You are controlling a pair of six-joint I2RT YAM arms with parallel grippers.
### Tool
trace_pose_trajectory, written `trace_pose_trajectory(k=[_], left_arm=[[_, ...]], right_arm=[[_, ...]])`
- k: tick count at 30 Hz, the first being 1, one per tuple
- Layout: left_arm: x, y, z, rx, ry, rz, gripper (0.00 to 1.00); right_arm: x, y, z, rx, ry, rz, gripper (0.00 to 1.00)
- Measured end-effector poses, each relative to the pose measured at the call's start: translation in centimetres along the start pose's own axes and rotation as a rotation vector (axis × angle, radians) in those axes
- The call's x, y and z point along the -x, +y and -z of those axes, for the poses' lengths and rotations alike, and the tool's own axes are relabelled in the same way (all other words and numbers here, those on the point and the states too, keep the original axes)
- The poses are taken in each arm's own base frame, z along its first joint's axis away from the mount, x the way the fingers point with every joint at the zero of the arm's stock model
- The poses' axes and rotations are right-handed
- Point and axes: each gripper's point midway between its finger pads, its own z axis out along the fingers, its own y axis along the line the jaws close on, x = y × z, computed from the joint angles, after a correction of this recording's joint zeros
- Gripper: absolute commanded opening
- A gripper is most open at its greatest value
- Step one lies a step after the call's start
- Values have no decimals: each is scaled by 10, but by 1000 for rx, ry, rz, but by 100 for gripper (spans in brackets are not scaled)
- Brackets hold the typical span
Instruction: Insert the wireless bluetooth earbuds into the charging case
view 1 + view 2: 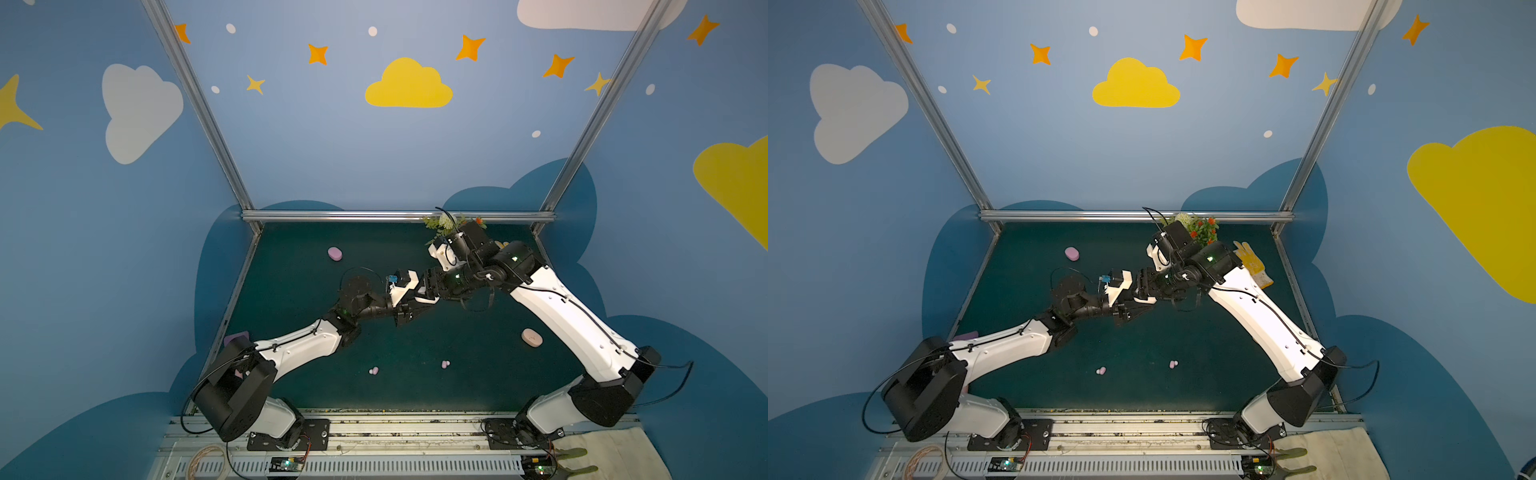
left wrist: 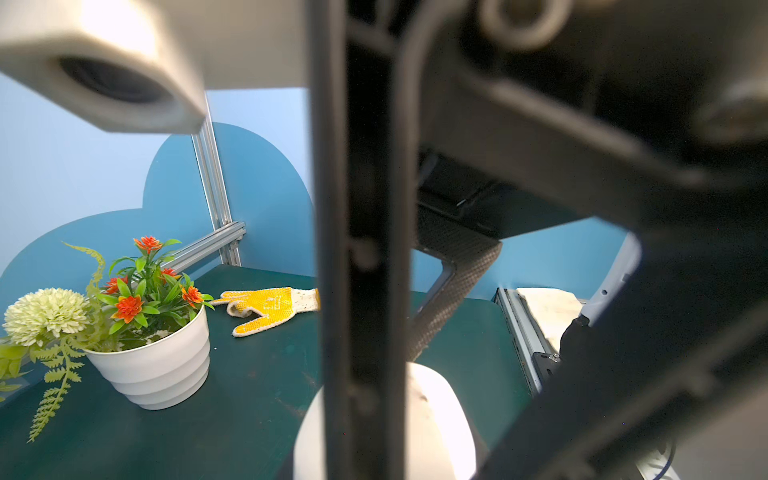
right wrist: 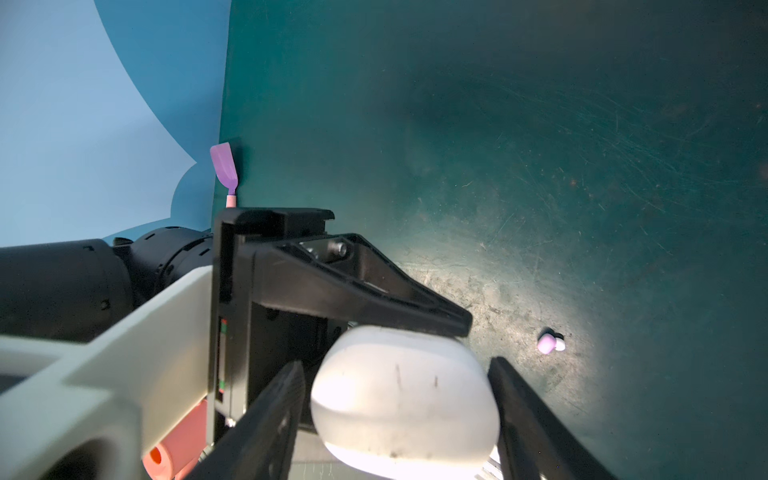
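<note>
The white pebble-shaped charging case (image 3: 403, 399) is held above the middle of the mat, lid closed. My left gripper (image 1: 417, 306) is shut on it, and one of its black fingers (image 3: 374, 299) presses on the case's upper side. My right gripper (image 3: 397, 368) is open, a finger on each side of the case, with a small gap showing on one side. In the left wrist view the case (image 2: 440, 415) shows behind one right finger. Two lilac earbuds (image 1: 374, 370) (image 1: 445, 364) lie on the near mat in both top views; one earbud (image 3: 547, 343) shows in the right wrist view.
A lilac case (image 1: 335, 253) lies at the back left of the mat and a peach-pink case (image 1: 532, 337) by the right arm. A white flower pot (image 2: 158, 365) and a yellow glove (image 2: 266, 309) sit at the back right. A purple spatula (image 3: 224, 166) lies at the left edge.
</note>
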Motion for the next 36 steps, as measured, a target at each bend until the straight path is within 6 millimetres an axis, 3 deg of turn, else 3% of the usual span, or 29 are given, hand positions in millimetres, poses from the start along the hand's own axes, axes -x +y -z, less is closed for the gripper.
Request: trace_pose_trajectory(k=[7,10,14,18,20,26,32,36], left_arm=[[-1,0,0,0,3,3,19],[-2,0,0,1,7,6,24],[-4,1,0,3,16,9,55],[-6,2,-1,14,21,13,95],[-7,4,0,31,26,25,100],[-27,11,11,120,89,87,100],[-73,24,31,238,187,195,100],[-84,37,42,311,213,239,100]], right_arm=[[-1,-3,-4,-2,5,-9,52],[-1,-3,-4,-2,5,-11,47],[0,-6,-6,-5,3,-15,47],[0,-17,-8,-24,-7,-28,47],[0,-30,-8,-49,-18,-44,47],[-8,-95,-2,-167,-78,-134,47],[-37,-194,-18,-347,-75,-306,48],[-63,-253,-28,-435,-57,-425,48]])
